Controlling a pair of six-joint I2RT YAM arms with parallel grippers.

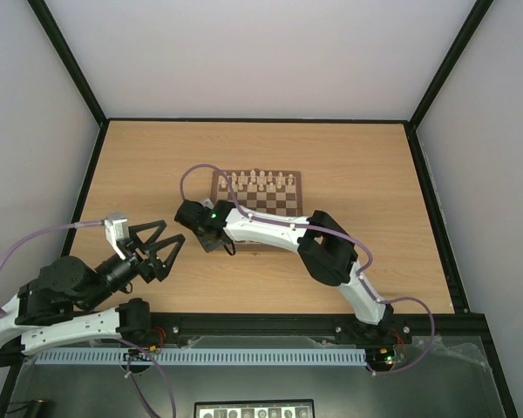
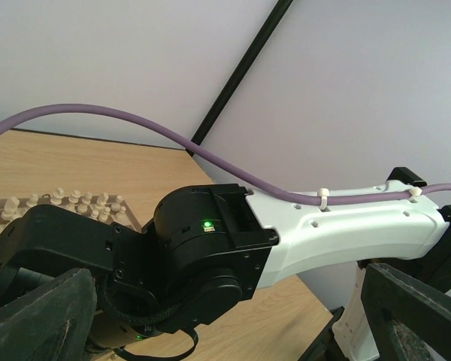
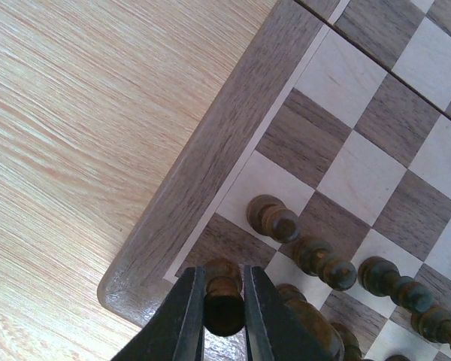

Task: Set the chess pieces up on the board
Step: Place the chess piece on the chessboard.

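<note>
The board (image 1: 263, 202) lies mid-table, with cream-white pieces (image 1: 260, 181) along its far rows. In the right wrist view, my right gripper (image 3: 224, 312) is shut on a dark brown chess piece (image 3: 224, 299) at the board's corner square (image 3: 210, 244), near the brown border (image 3: 210, 150). A row of dark brown pawns (image 3: 316, 259) stands on the neighbouring squares, with more dark pieces (image 3: 308, 323) beside the held one. From above, the right gripper (image 1: 211, 239) sits over the board's near-left corner and hides the dark pieces. My left gripper (image 1: 164, 248) is open and empty, left of the board.
The right arm's wrist (image 2: 203, 263) fills the left wrist view, with a purple cable (image 2: 210, 154) arching over it. Black frame rails (image 1: 87, 183) border the wooden table (image 1: 375, 165).
</note>
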